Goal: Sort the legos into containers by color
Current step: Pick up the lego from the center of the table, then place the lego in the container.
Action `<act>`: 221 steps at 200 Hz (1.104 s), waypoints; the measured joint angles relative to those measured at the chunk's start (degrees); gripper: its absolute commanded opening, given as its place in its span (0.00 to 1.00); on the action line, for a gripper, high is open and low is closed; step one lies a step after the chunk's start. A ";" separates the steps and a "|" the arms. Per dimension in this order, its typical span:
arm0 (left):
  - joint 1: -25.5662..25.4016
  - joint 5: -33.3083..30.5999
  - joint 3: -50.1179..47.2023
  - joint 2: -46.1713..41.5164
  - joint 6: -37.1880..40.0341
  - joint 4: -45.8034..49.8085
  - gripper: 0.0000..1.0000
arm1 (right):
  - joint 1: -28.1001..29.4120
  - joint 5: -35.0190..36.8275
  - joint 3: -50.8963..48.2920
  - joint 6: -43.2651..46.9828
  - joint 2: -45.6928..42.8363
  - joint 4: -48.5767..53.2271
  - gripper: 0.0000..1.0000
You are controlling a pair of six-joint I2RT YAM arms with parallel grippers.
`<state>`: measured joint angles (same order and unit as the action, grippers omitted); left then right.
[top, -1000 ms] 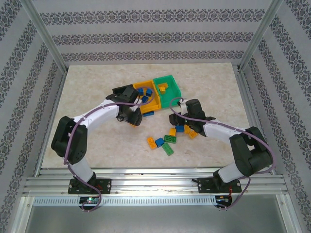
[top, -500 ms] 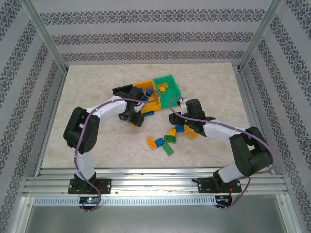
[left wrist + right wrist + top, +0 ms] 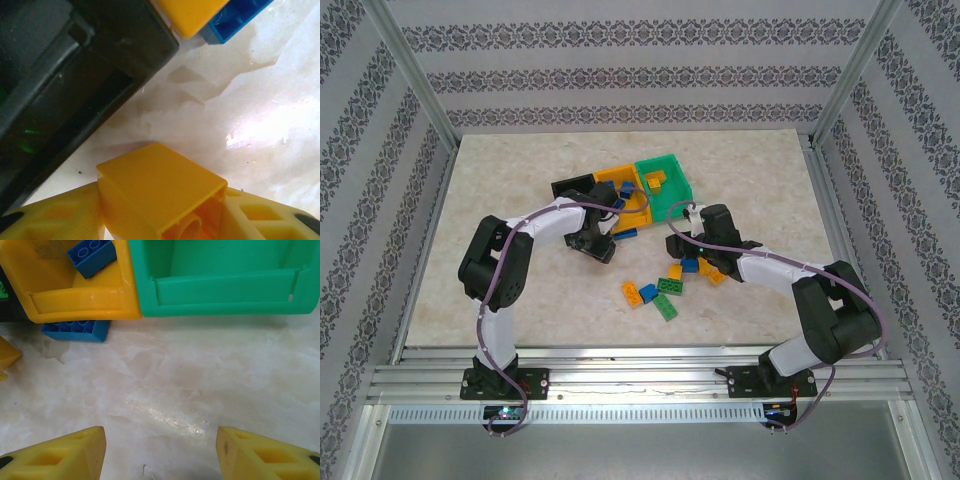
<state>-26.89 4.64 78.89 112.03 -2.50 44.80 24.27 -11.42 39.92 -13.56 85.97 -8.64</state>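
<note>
The containers stand joined in a row: black bin (image 3: 574,186), orange-yellow bin (image 3: 628,183), green bin (image 3: 672,196). My left gripper (image 3: 597,243) sits low on the table in front of the black bin (image 3: 55,95), closing on an orange-yellow lego (image 3: 157,190). My right gripper (image 3: 160,450) stands open over bare table in front of the green bin (image 3: 225,287), with nothing between its fingers. Loose legos lie near it: orange (image 3: 632,292), blue (image 3: 648,292), green (image 3: 666,306). A blue lego (image 3: 75,330) rests against the orange-yellow bin (image 3: 80,300).
Blue legos (image 3: 617,196) lie inside the orange-yellow bin and a yellow one (image 3: 658,180) in the green bin. More legos (image 3: 690,267) cluster under the right wrist (image 3: 705,240). Metal frame posts and patterned walls ring the marble tabletop (image 3: 500,180).
The left arm's elbow has swung in toward the bins, and the left jaws are closing on the orange-yellow lego. The right arm has not moved.
</note>
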 measured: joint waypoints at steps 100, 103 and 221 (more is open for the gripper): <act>0.00 2.97 -0.02 -0.39 0.44 -0.22 0.43 | 0.37 0.00 0.00 0.00 0.07 -0.02 0.60; 0.00 3.08 -0.02 -0.57 0.42 -0.24 0.43 | 0.37 0.00 0.00 0.00 0.07 -0.02 0.60; -1.07 11.98 17.70 -2.21 -10.71 -11.23 0.43 | -6.56 0.00 -3.58 -4.13 -2.27 -2.47 0.60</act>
<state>-27.97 16.62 96.60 109.82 -13.21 33.56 17.72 -11.42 36.34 -17.69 83.70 -11.11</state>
